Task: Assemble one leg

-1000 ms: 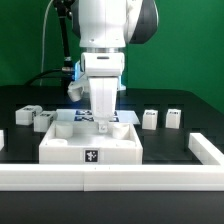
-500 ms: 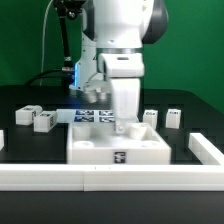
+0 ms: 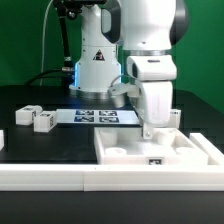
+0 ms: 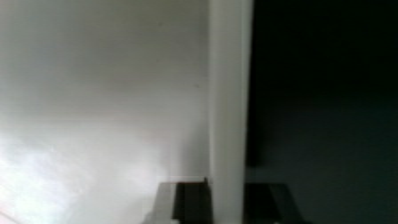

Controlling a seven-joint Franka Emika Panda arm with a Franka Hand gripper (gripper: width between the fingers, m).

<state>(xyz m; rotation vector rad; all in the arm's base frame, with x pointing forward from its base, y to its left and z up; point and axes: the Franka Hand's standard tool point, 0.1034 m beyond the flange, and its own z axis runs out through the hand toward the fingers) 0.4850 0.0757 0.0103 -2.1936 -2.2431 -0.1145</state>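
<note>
Currently I have the tool [image 3: 150,129] set down on the rear wall of the tray [image 3: 125,152], toward the exterior view's right. On my wrist feed the tool [image 4: 230,205] shows as two dark fingers [image 4: 191,205], one on each side of the thin white wall of the tray [image 4: 107,100]. Both seem to touch that wall, so I read the tool as clamped on it.

The tray sits flat on the black tabletop [image 3: 40,145]. Its front face carries a small tag and stands just behind the white rail [image 3: 50,177] that runs along the front edge.

The legs I can see lie loose on the tabletop. A leg [image 3: 25,113] and a second leg [image 3: 43,121] rest at the exterior view's far left, near each other and well apart from the tray. What looks like a third leg [image 3: 178,117] peeks out just past the tool on the exterior view's right, behind the tray. Most of it is hidden from me.

The marker board [image 3: 100,116] lies flat behind the tray, between the two left legs and the tool.
</note>
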